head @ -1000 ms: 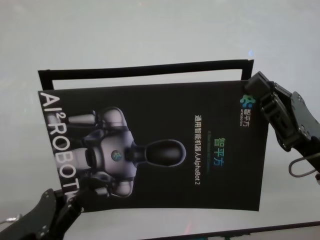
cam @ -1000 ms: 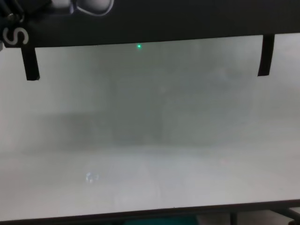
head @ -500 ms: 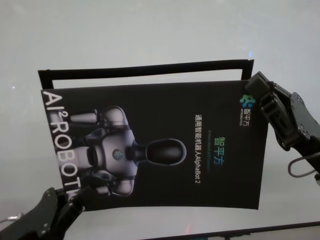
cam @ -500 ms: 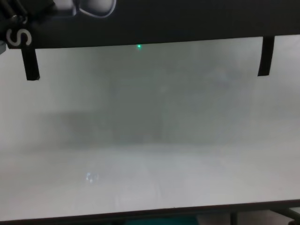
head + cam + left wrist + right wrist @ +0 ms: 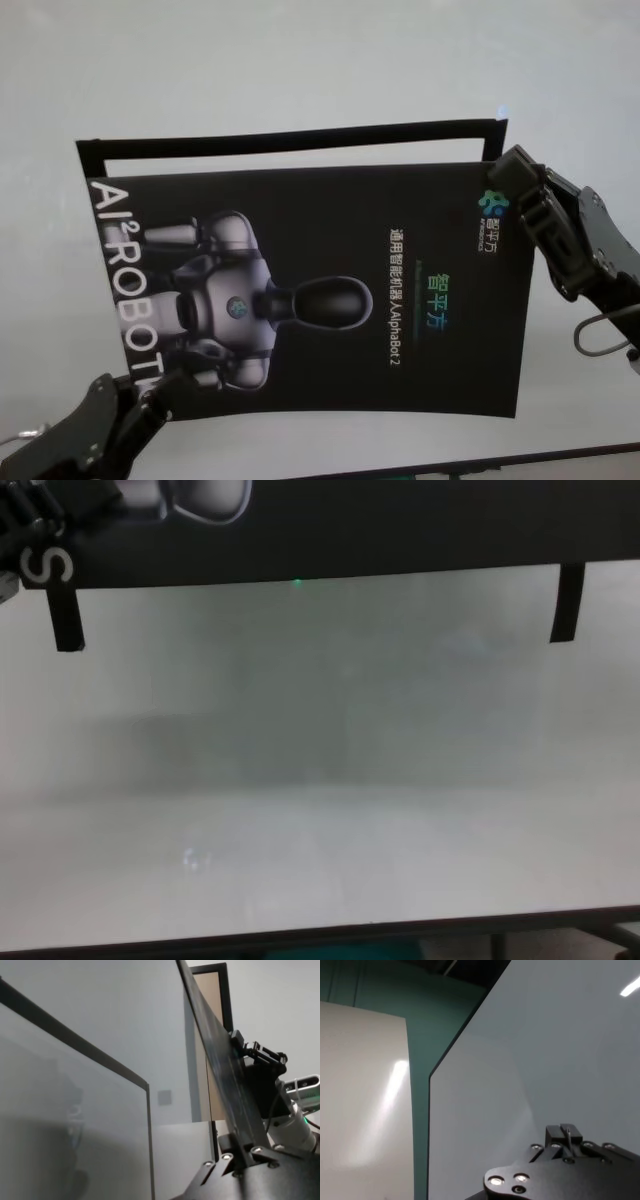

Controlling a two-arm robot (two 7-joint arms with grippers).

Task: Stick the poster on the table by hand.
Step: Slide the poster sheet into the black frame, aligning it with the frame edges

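Observation:
The poster (image 5: 330, 290), a glossy black sheet with a silver robot and white letters, hangs above the white table (image 5: 300, 60), clear of it. My left gripper (image 5: 148, 398) is shut on its near left corner. My right gripper (image 5: 505, 178) is shut on its far right corner. In the chest view the poster (image 5: 350, 530) fills the top, with the left gripper (image 5: 30, 510) at its corner. Two narrow black tape strips (image 5: 65, 615) (image 5: 567, 600) hang below its edge. The left wrist view shows the poster (image 5: 220, 1065) edge-on, with my left gripper (image 5: 245, 1152) on it.
The bare tabletop (image 5: 320, 780) stretches under the poster to its dark front edge (image 5: 320, 935). A thin black outline (image 5: 290, 135) shows just beyond the poster's far edge. A wire loop (image 5: 600, 335) hangs from my right arm.
The poster's left end has drifted slightly right and down with my left gripper. The right gripper has barely moved. Both still hold the poster.

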